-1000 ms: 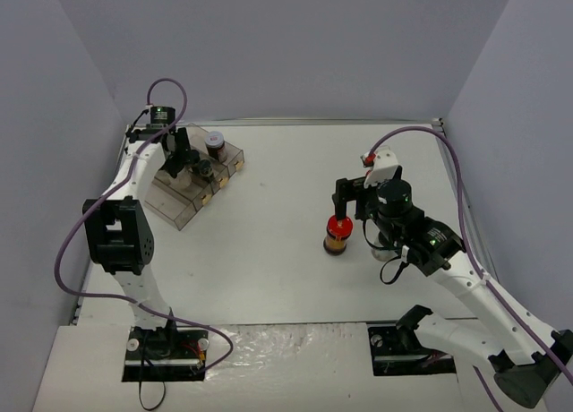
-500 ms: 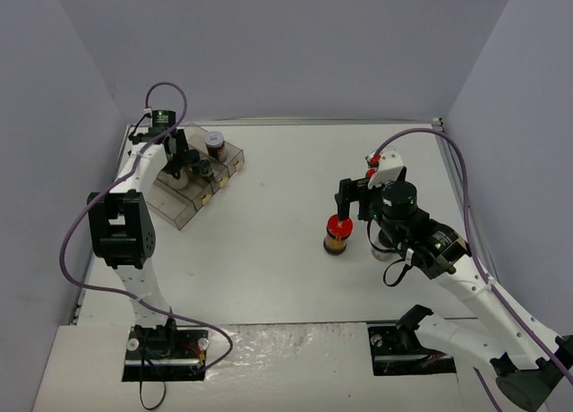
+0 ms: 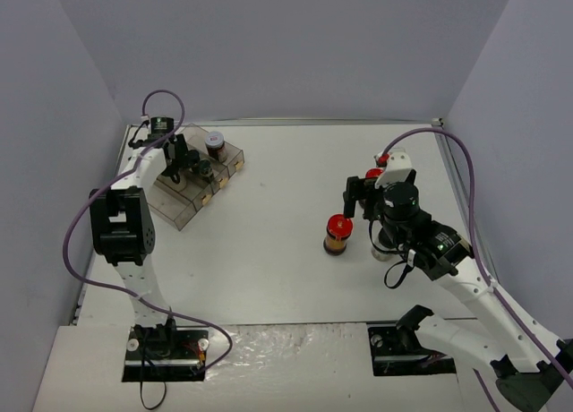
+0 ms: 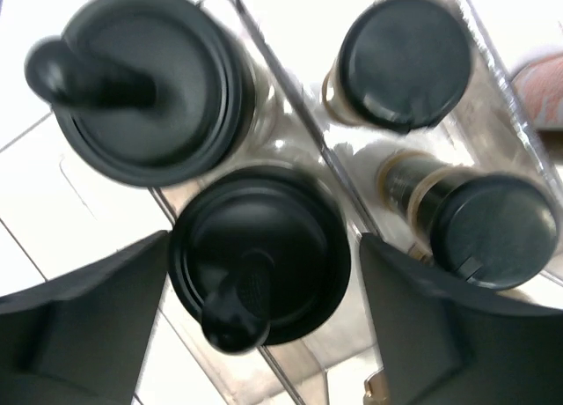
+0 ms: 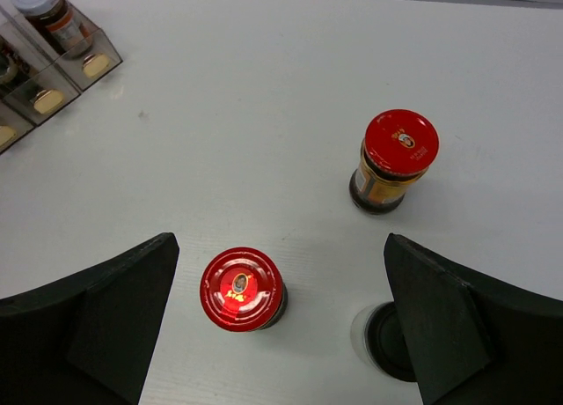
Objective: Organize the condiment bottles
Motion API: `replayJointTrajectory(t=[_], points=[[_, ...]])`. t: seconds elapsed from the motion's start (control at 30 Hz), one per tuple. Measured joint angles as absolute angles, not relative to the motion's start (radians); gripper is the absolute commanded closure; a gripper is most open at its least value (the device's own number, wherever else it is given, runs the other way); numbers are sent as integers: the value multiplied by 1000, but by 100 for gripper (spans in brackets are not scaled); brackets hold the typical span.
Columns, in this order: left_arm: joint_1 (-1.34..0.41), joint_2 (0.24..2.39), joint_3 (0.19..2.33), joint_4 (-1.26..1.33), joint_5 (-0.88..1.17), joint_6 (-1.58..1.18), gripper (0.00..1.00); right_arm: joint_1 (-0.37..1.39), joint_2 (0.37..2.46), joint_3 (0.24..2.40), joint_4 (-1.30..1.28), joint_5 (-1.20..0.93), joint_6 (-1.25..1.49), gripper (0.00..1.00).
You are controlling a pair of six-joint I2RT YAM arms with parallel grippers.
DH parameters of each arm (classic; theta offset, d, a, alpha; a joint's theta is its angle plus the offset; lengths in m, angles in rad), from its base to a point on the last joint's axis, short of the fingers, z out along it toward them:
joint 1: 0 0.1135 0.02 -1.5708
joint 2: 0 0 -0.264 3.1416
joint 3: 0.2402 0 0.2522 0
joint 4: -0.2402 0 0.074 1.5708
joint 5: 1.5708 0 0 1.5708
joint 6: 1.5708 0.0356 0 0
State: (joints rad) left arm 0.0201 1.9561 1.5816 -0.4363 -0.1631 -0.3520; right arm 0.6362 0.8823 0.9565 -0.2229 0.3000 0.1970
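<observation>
My left gripper (image 3: 182,159) hangs over the clear tray (image 3: 175,211), open, its jaws either side of a black-capped jar (image 4: 259,277). Three more black-capped jars stand around it: one at the back left (image 4: 145,84), one at the back right (image 4: 403,60) and one at the right. A white-lidded jar (image 3: 214,141) stands in the tray's far corner. My right gripper (image 3: 361,200) is open and empty above the table. Below it stand one red-lidded jar (image 5: 241,289), a second red-lidded jar (image 5: 396,158) farther off, and a black-capped jar (image 5: 387,342) by the right finger.
The tray lies at the far left, close to the left wall. The white-lidded jar also shows in the right wrist view (image 5: 42,7). Purple cables loop over both arms. The arm bases and their mounting plates (image 3: 166,349) sit at the near edge.
My right gripper has moved slightly to the right, away from the nearer red-lidded jar, which stays in place. My left gripper has shifted slightly over the tray.
</observation>
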Motion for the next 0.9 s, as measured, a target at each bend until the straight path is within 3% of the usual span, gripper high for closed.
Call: replayJointTrajectory(t=[0.1, 0.53, 0.9], points=[[20, 1940, 1556, -439, -162, -356, 3, 630, 882, 957, -257, 357, 243, 0], [11, 1668, 1511, -541, -93, -356, 3, 546, 892, 957, -532, 573, 527, 0], [-234, 1409, 1445, -637, 18, -291, 3, 374, 1011, 819, -573, 441, 620, 0]])
